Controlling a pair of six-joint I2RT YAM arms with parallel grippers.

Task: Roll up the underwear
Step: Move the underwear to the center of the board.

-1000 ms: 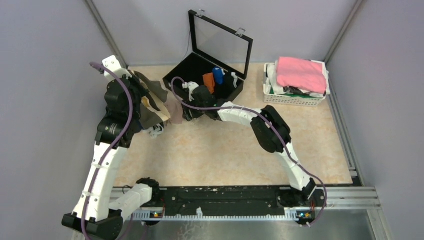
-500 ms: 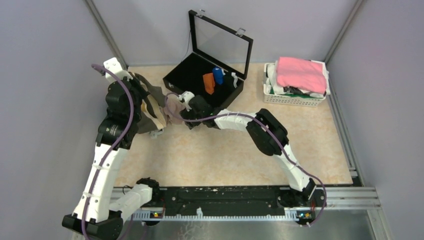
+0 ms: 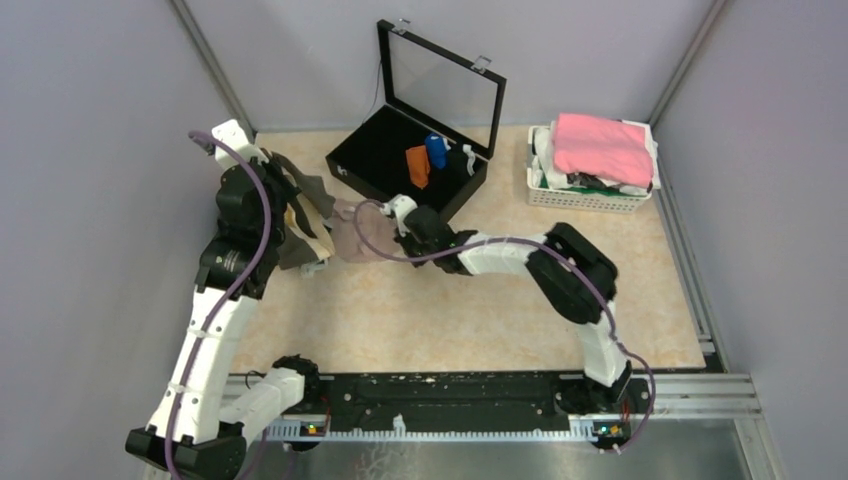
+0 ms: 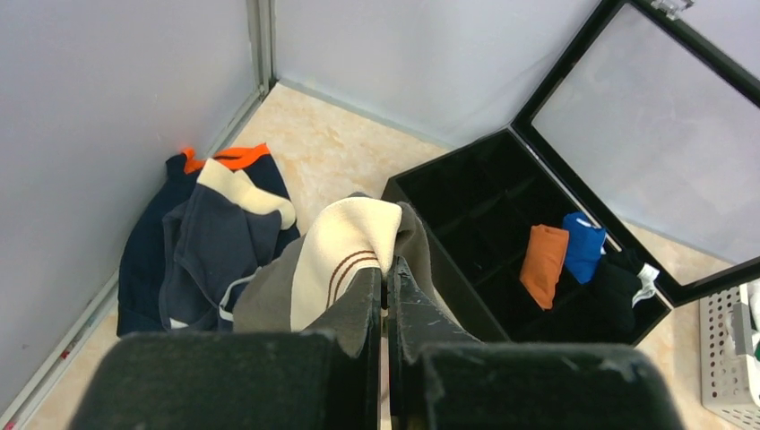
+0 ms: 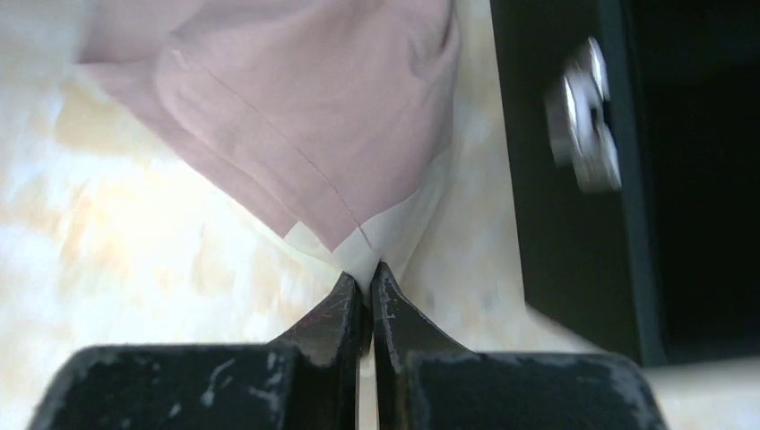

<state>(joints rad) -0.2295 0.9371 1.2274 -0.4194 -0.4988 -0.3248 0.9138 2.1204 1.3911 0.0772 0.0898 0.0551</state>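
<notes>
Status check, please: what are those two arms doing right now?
Left gripper shut on olive-brown underwear, held up. Right gripper shut on edge of pale pink underwear. Open black box close beside; nothing blocking.

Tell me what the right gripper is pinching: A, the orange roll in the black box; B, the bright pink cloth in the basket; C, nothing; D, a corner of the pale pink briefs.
D: in the right wrist view the right gripper is shut on the light hem corner of the pale pink briefs, just outside the black box.
</notes>
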